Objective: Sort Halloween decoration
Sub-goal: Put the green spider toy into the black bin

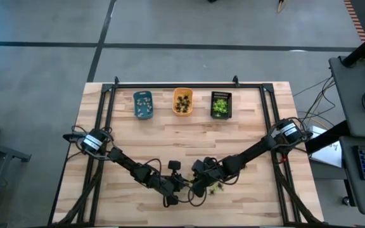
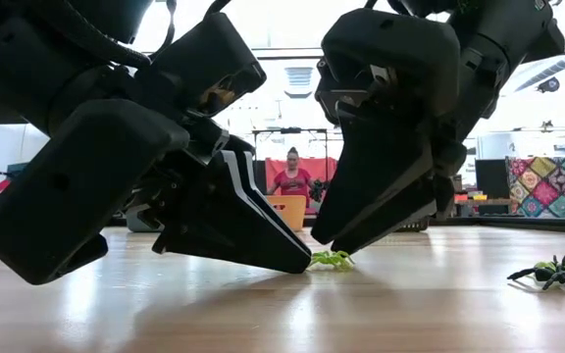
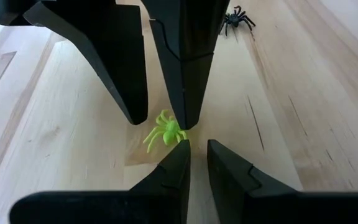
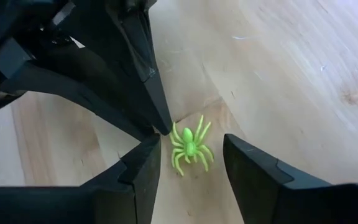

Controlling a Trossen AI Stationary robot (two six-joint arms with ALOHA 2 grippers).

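Right tool [image 4: 188, 171] open astride green spider [image 4: 189, 148] on tabletop [image 4: 278, 74], poised to pinch; left tool [image 3: 197, 165] narrow, tip bracing it.

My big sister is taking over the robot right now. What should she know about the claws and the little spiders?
Right claw: open, straddling a yellow-green spider lying on the table near the front edge. Nothing gripped.
Left claw: nearly shut, empty, tips right beside the same spider.
Elsewhere: more spiders, black and yellow-green, lie loose on the table off to the side.
Done: the blue tray, orange tray and black tray at the back already hold small figures.
Left: close on the yellow-green spider, carry it to a tray, then deal with the others.
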